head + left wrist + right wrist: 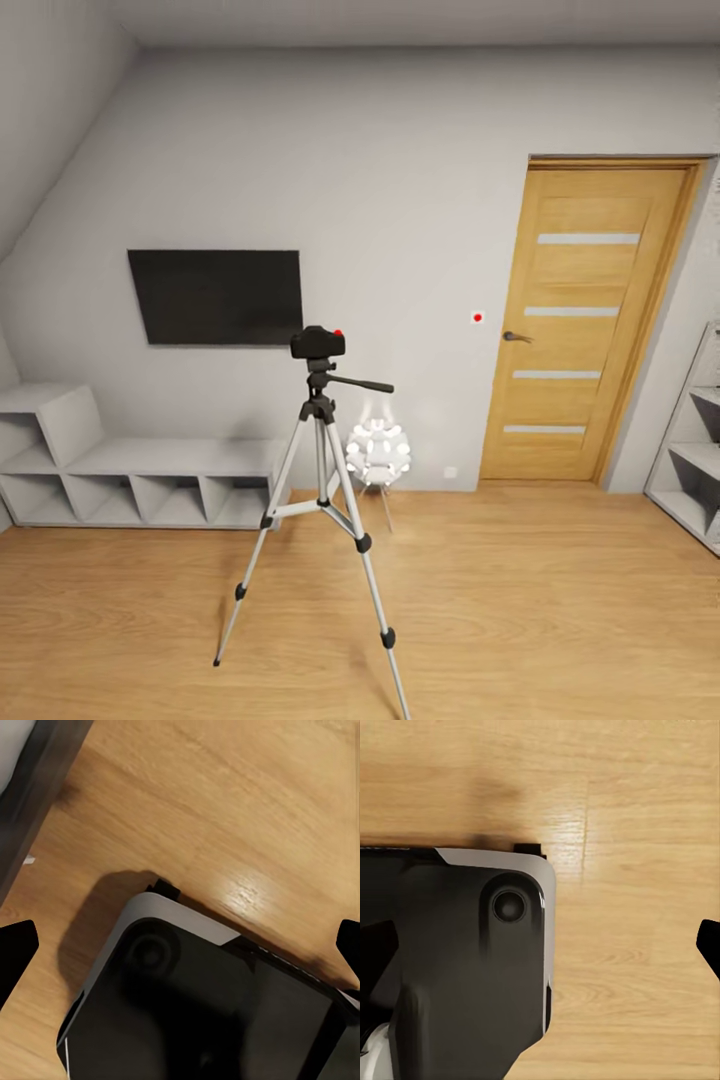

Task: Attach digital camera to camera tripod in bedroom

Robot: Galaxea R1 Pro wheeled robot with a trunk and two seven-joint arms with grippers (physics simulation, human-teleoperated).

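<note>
In the head view the camera tripod point(322, 470) stands on the wood floor of the bedroom, silver legs spread and its pan handle pointing right. The small black digital camera point(318, 343) with a red dot sits on top of the tripod's head. My left gripper point(182, 949) hangs open over the floor and the robot's own dark base point(202, 1005), its black fingertips point(15, 952) at the frame's sides with nothing between them. My right gripper point(543, 951) is likewise open above the base point(457, 967), holding nothing.
A wall TV point(215, 297) hangs behind the tripod above a low white shelf unit point(130, 480). A white clustered lamp point(378, 452) stands just behind the tripod. The wooden door point(585, 320) is closed at right, beside another white shelf point(695, 450). A dark furniture edge point(30, 802) lies near the left arm.
</note>
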